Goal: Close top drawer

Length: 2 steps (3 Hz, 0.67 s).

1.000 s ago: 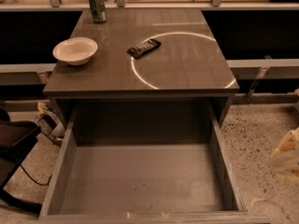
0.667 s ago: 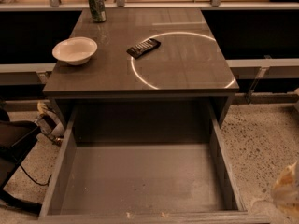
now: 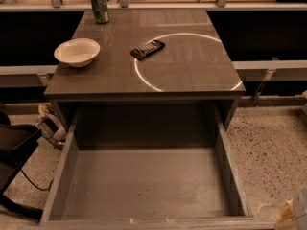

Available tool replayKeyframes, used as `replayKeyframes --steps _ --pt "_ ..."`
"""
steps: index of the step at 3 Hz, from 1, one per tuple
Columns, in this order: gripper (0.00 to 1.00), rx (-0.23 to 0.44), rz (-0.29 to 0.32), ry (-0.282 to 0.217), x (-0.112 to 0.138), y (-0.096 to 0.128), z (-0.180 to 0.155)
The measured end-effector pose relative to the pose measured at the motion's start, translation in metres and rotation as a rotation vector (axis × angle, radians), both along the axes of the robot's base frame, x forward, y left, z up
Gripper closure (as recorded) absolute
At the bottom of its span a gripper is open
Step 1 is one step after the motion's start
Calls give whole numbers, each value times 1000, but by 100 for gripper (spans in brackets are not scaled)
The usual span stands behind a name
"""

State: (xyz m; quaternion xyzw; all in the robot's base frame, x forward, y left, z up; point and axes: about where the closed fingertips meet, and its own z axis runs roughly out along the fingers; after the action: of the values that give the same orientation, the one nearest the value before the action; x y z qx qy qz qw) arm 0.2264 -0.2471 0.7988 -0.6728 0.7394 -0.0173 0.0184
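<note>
The top drawer [image 3: 144, 186] is a wide, deep grey-brown box. It stands pulled far out from under the grey table top [image 3: 192, 75], and its inside is bare. Its front edge [image 3: 144, 223] runs along the bottom of the camera view; the front face and handle are out of view. A pale blurred part of my gripper [image 3: 295, 211] shows at the bottom right corner, just outside the drawer's front right corner.
On the table top are a white bowl [image 3: 76, 51], a black wrapped snack bar and a green can [image 3: 100, 6]. A dark chair or bag [image 3: 14, 152] with a cable lies at the left. Speckled floor [image 3: 273, 152] is at the right.
The pale gripper at the right edge has moved down towards the bottom right corner. The drawer has not moved.
</note>
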Motion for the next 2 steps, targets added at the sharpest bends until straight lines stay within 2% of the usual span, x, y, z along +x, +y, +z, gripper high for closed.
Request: replayKeyframes --steps 2 --pt "100 14 20 57 -14 21 -56"
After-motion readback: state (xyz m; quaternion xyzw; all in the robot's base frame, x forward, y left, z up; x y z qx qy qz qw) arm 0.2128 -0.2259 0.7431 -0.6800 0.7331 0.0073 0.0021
